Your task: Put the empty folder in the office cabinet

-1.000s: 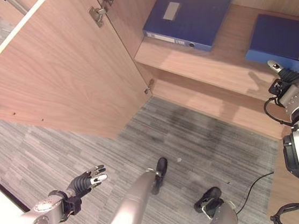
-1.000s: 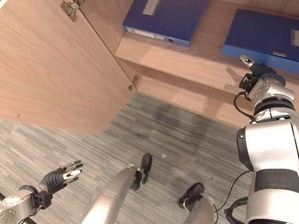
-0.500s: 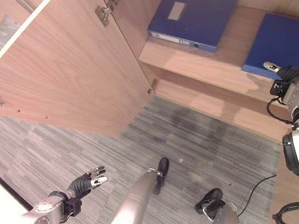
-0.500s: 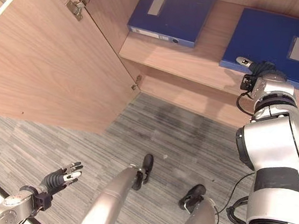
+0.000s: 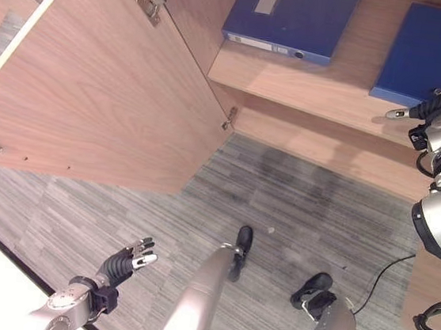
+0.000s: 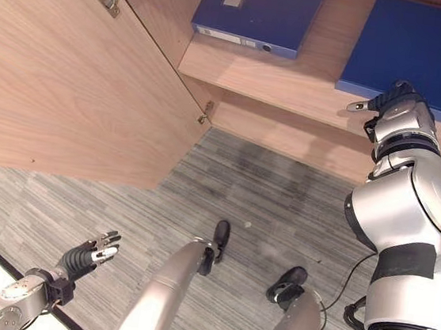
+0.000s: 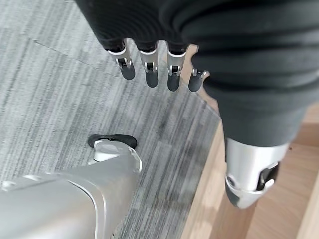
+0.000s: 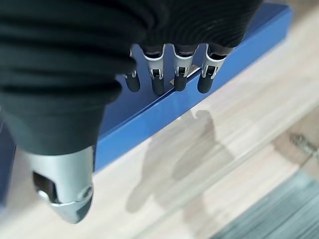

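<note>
While your left hand [image 5: 131,260] hung open over the carpet, your right hand [image 6: 393,101], fingers straight and empty, hovered at the near edge of the right blue folder [image 6: 424,53] lying flat on the cabinet shelf [image 6: 294,82].

Right folder [image 5: 436,54] and open cabinet door [image 5: 85,94] run past the edges

The scene is looked at from above by the two eye views, set side by side. The grey floor [image 5: 295,213], the open cabinet door [image 5: 93,95] on the left and the far shelf [image 6: 294,82] are shared by both. The floor is seen from very close past the left hand [image 7: 154,74]. A blue folder [image 8: 164,107] on the shelf is seen from just as close past the right hand [image 8: 169,74].
</note>
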### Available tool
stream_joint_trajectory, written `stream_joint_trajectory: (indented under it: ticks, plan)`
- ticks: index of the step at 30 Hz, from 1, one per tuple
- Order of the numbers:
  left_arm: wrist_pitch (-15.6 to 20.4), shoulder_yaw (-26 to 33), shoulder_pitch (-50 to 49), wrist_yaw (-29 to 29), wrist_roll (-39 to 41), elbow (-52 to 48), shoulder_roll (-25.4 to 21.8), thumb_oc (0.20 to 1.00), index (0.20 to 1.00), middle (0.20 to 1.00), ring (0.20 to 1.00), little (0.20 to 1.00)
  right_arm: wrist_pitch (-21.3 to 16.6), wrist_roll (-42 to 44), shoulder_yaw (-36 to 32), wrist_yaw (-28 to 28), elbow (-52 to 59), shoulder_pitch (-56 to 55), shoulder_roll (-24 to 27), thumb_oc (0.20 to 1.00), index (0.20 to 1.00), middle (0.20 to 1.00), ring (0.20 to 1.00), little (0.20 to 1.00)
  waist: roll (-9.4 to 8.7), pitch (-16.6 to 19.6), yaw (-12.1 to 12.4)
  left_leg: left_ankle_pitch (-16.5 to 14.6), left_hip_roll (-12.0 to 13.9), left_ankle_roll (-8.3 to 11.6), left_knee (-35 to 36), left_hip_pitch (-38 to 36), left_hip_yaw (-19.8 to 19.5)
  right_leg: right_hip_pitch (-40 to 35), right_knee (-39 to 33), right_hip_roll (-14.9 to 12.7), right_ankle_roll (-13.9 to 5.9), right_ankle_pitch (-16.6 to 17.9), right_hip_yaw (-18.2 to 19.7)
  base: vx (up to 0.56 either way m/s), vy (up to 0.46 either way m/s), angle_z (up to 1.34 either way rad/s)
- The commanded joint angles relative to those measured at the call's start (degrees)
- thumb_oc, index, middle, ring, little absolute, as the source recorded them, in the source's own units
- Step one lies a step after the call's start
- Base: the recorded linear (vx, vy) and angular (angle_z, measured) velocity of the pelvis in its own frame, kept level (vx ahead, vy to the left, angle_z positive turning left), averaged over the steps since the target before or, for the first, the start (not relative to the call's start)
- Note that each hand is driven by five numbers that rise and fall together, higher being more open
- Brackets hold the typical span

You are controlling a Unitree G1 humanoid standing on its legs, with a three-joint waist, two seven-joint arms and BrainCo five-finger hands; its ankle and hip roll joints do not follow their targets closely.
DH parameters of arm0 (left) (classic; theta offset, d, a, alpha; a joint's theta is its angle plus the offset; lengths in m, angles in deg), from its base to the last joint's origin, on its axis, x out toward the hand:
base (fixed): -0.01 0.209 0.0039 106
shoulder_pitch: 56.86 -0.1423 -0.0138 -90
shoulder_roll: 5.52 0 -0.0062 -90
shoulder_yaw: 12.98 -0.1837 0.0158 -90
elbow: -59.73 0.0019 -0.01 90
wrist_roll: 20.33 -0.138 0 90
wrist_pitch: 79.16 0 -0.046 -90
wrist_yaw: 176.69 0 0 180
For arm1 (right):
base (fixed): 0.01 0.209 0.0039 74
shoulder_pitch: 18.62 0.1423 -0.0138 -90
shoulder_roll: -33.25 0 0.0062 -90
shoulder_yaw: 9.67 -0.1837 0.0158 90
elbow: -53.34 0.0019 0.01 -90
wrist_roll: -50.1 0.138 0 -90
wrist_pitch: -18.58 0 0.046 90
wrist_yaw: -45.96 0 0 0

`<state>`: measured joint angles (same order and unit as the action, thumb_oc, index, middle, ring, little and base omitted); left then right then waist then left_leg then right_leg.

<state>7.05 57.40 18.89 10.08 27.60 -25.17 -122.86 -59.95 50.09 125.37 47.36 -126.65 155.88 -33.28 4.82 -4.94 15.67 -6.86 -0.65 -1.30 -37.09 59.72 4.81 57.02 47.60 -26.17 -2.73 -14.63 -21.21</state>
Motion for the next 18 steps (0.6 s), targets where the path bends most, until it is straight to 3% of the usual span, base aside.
stream_joint_trajectory:
  ticks: [1,6,11,18]
  plan:
    - [1.00,2.46,-2.93,0.13,-2.28,-1.55,-0.67,1.000,1.000,1.000,1.000,1.000,-0.28,-7.59,2.12,-1.18,2.00,-1.04,3.84,1.000,1.000,1.000,1.000,1.000,1.99,-0.78,2.16,-3.08,1.91,0.23,2.79,0.54,-0.08,-0.10,-4.97,0.62,-3.96,3.19,2.38,0.00,0.000,0.00]
    - [1.53,3.90,-2.55,-0.01,-2.71,-2.71,-0.28,1.000,1.000,1.000,1.000,1.000,-0.66,-10.54,2.45,-1.23,3.37,-1.62,4.25,1.000,1.000,1.000,1.000,1.000,2.42,-0.98,2.35,-2.86,1.80,0.21,2.94,0.86,-0.12,0.38,-4.58,0.59,-4.08,3.20,2.54,0.00,0.000,0.00]
    - [1.96,4.63,-2.05,-1.20,-2.91,-2.05,1.17,1.000,1.000,1.000,1.000,1.000,-0.50,-16.54,5.09,-1.93,4.13,-1.71,0.65,1.000,1.000,1.000,1.000,1.000,2.16,-1.03,1.49,-2.39,1.94,0.37,4.01,0.41,0.26,0.18,-5.63,1.11,-4.04,3.76,2.81,0.00,0.000,0.00]
    - [2.45,4.42,-1.69,-1.30,-3.20,-2.36,1.82,1.000,1.000,1.000,1.000,1.000,-0.53,-18.32,4.85,-1.40,3.35,-1.97,0.61,1.000,1.000,1.000,1.000,1.000,2.23,-1.35,1.43,-2.19,2.05,0.54,4.14,0.60,0.35,0.37,-6.09,1.34,-3.93,3.88,3.02,0.00,0.000,0.00]
